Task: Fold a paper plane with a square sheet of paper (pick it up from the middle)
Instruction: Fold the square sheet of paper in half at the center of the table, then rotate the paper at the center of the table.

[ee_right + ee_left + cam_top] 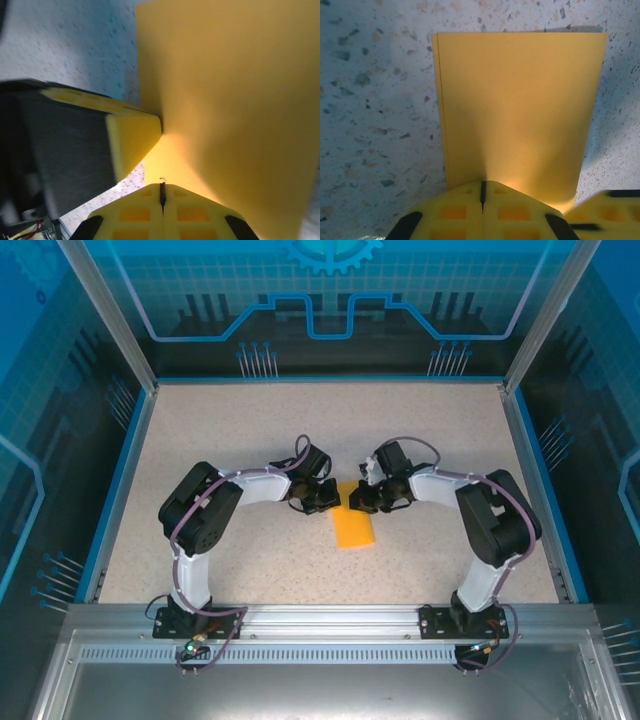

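The square sheet of paper lies on the speckled table folded in half, a narrow orange-yellow rectangle with its layered edges showing on the left in the left wrist view. My left gripper and right gripper meet tip to tip over its far end. Seen from its wrist, the left gripper is shut, its tip on the sheet's far end. The right gripper is also shut, its tip on the paper, with a left gripper's finger close beside it. Whether either pinches the sheet I cannot tell.
The speckled table is ringed by a blue rim and clear blue-patterned walls. Both arm bases are bolted to the metal rail at the near edge. Bare table surface lies on every side of the sheet.
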Available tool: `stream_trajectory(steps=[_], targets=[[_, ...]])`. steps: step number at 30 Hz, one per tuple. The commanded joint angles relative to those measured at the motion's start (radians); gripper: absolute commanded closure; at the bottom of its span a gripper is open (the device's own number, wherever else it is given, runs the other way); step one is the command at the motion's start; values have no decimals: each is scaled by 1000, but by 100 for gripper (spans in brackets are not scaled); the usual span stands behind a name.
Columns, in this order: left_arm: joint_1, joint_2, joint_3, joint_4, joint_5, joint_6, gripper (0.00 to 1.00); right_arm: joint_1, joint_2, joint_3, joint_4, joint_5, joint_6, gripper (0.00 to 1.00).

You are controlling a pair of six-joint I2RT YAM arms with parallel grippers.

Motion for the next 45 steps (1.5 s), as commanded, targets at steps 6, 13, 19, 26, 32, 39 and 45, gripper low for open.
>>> stream_trajectory(steps=[6,13,19,26,32,39,45], targets=[[-1,131,-73,-238,-157,9,100,-6,-13,-181,14,-37,-40,96],[-1,135,-76,-234,-167,-6,100,-21,-161,-387,-27,-40,-62,96],[-2,135,-68,-232,-171,-2,100,-6,-309,-454,-111,17,-42,95],[-1,129,-8,-231,-124,98,100,0,-499,-368,-179,103,-33,94],[-1,65,108,-248,-65,207,96,25,-441,-259,-186,175,-65,90],[-1,-50,183,-223,23,193,84,96,-252,-202,-83,197,-7,92],[12,-187,79,-198,-29,124,76,135,-176,-206,-32,217,49,93]])
